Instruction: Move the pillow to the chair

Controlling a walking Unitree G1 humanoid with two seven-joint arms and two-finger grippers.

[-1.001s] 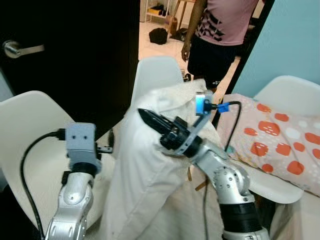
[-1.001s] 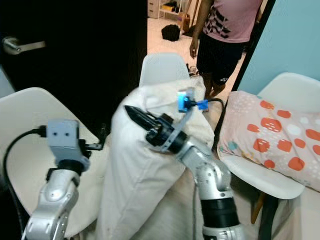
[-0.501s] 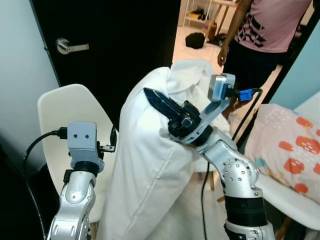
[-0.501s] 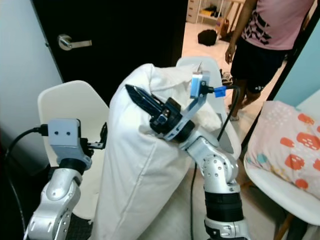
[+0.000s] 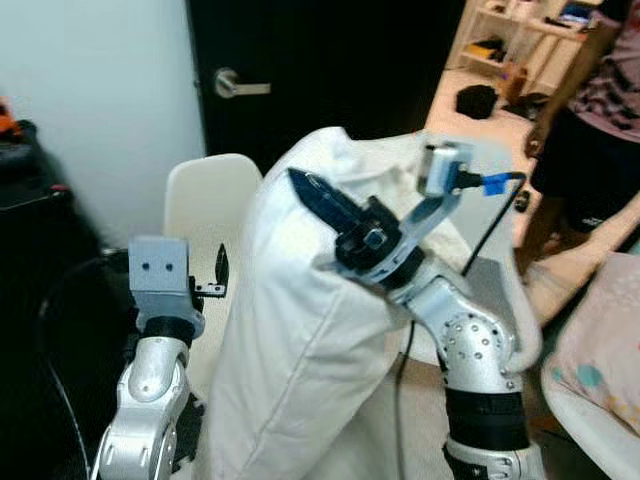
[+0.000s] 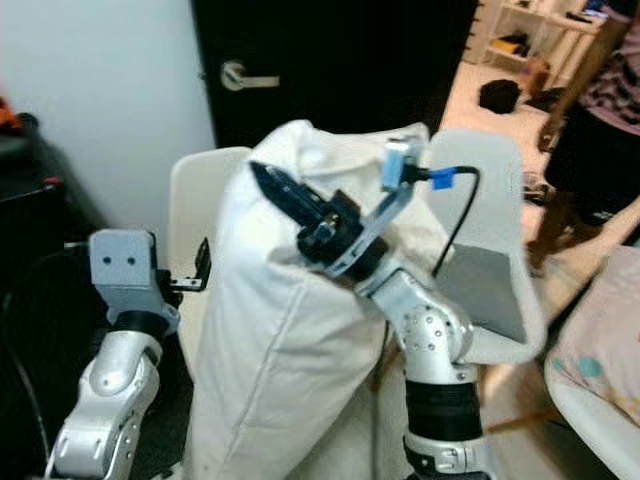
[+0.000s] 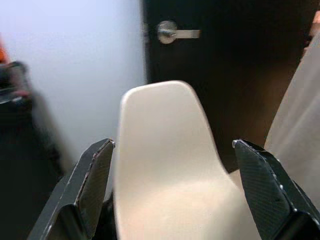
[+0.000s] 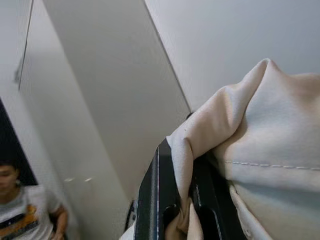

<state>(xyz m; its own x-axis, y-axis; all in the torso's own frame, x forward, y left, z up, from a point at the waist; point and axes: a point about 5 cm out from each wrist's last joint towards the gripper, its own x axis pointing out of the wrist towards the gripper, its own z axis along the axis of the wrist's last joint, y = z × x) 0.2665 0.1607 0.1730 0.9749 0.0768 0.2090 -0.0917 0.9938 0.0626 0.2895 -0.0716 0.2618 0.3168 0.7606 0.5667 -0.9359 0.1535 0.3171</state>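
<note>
Here the right claw (image 5: 318,195) pinches the white pillow (image 5: 300,360), which hides much of the chair (image 5: 200,215); left claw (image 7: 175,185) spread wide.

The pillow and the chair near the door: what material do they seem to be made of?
The pillow looks like matte off-white woven cloth: it shows a stitched seam and folds where the right end effector pinches it. The chair looks like moulded plastic, cream, smooth with a faint sheen, though painted wood is possible.

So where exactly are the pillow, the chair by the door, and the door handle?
pillow (image 5: 300,340), left eye view, on the broad front of its white cover.
chair (image 7: 165,145), left wrist view, on the middle of its cream backrest.
door handle (image 6: 240,76), right eye view, on the silver lever.
</note>
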